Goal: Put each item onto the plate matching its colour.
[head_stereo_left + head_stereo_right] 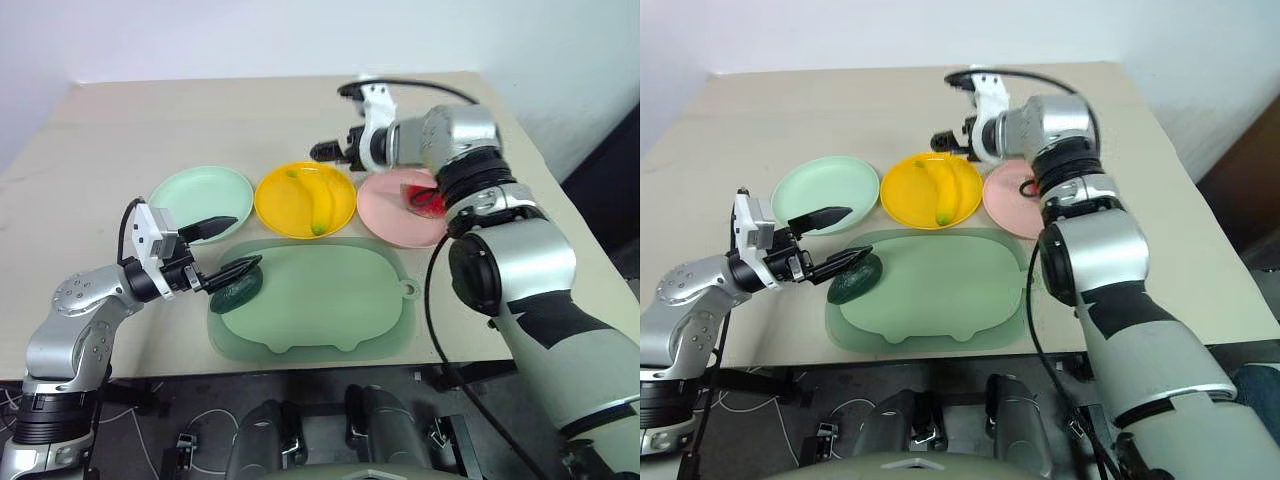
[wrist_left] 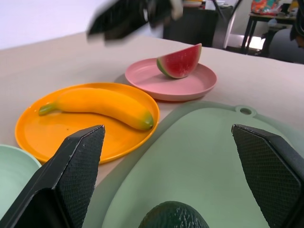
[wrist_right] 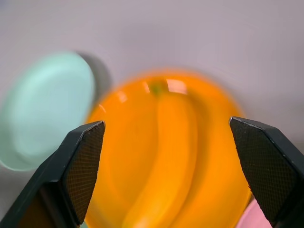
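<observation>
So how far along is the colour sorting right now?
Two of three look done: the banana lies on the yellow plate and the watermelon slice sits on the pink plate. In hand: the open left tool hovers by the avocado on the mat. Left: moving it to the mint plate.

Bright, even light with soft shadows; the right wrist view is motion-blurred, glare on the yellow plate.

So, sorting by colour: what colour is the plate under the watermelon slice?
Pink plate, clearest in the left wrist view.
</observation>
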`<state>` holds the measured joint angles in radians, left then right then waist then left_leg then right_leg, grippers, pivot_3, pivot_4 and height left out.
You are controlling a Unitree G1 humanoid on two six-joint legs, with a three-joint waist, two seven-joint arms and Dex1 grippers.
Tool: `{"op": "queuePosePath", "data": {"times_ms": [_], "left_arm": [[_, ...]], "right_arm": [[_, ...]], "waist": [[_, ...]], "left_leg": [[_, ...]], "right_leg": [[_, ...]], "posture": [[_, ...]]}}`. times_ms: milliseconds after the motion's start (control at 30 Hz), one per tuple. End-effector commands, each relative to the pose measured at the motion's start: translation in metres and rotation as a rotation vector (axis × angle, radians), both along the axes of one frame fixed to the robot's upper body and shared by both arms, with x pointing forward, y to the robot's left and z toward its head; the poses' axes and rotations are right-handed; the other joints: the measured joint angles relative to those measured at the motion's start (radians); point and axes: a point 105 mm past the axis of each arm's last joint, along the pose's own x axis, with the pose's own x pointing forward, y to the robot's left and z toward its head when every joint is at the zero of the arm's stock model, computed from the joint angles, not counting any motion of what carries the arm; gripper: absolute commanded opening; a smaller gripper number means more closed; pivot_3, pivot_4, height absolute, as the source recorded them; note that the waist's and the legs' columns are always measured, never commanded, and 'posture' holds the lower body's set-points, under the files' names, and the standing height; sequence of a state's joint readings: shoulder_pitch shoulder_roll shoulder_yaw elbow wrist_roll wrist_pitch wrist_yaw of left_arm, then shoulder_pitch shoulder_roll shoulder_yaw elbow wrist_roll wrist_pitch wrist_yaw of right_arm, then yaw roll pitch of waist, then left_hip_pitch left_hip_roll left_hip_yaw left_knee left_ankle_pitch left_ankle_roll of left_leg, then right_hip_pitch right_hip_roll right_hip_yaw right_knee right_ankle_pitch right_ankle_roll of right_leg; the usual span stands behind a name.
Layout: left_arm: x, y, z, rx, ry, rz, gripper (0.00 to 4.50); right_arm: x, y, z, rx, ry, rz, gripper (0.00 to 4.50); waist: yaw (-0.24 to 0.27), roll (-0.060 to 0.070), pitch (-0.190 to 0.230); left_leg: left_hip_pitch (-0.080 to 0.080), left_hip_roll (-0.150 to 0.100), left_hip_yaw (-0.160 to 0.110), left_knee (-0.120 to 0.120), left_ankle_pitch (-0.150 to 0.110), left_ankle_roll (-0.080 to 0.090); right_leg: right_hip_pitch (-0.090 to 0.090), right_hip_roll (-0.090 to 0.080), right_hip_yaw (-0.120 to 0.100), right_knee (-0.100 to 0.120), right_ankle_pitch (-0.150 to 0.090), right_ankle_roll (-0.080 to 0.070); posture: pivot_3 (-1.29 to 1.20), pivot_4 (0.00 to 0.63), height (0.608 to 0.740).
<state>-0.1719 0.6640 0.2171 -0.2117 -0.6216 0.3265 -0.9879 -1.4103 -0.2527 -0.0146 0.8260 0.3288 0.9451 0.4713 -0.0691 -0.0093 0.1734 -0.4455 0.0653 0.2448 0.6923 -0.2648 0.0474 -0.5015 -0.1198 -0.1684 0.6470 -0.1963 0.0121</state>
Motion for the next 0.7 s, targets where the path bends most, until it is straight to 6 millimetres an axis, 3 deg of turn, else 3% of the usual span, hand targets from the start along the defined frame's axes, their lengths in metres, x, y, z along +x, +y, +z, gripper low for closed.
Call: {"op": "queuePosePath", "data": {"times_ms": [33,233,433,600,700], "left_arm": [[-0.002,0.006,0.010,0.002,-0.035,0.004,4.50],[-0.004,0.017,0.012,0.008,-0.036,0.037,4.50],[-0.004,0.028,0.009,0.030,-0.026,0.064,4.50],[-0.007,0.025,0.007,0.031,-0.015,0.058,4.50],[-0.009,0.025,0.006,0.034,-0.008,0.058,4.50]], "right_arm": [[-0.025,-0.002,0.012,0.017,-0.153,0.114,4.44],[-0.116,-0.012,-0.014,-0.055,-0.463,0.445,4.44],[-0.173,-0.015,-0.047,0.017,-0.408,0.616,4.44],[-0.182,-0.020,-0.073,-0.051,-0.371,0.639,4.44],[-0.183,-0.021,-0.077,-0.061,-0.372,0.646,4.44]], "waist": [[0.002,-0.001,0.000],[0.017,0.000,0.000],[0.020,0.000,0.000],[0.030,-0.001,0.000],[0.029,-0.001,0.000]], "left_leg": [[0.000,0.000,0.000,0.000,0.000,0.000],[-0.001,-0.001,0.000,-0.002,0.000,0.000],[0.003,0.000,-0.001,-0.003,0.002,-0.003],[0.003,0.000,-0.001,-0.004,0.001,-0.002],[0.003,0.000,-0.001,-0.007,0.001,-0.002]], "right_leg": [[0.000,0.000,0.000,0.000,0.000,0.000],[-0.001,-0.001,0.000,-0.001,0.000,0.000],[0.001,0.000,0.000,-0.003,-0.003,-0.002],[0.002,0.000,-0.001,-0.009,-0.003,-0.004],[0.004,0.001,-0.001,-0.015,-0.002,-0.004]], "posture": [[0.00,0.150,0.696],[0.00,0.150,0.696],[0.00,0.150,0.696],[0.00,0.150,0.696],[0.00,0.150,0.696]]}}
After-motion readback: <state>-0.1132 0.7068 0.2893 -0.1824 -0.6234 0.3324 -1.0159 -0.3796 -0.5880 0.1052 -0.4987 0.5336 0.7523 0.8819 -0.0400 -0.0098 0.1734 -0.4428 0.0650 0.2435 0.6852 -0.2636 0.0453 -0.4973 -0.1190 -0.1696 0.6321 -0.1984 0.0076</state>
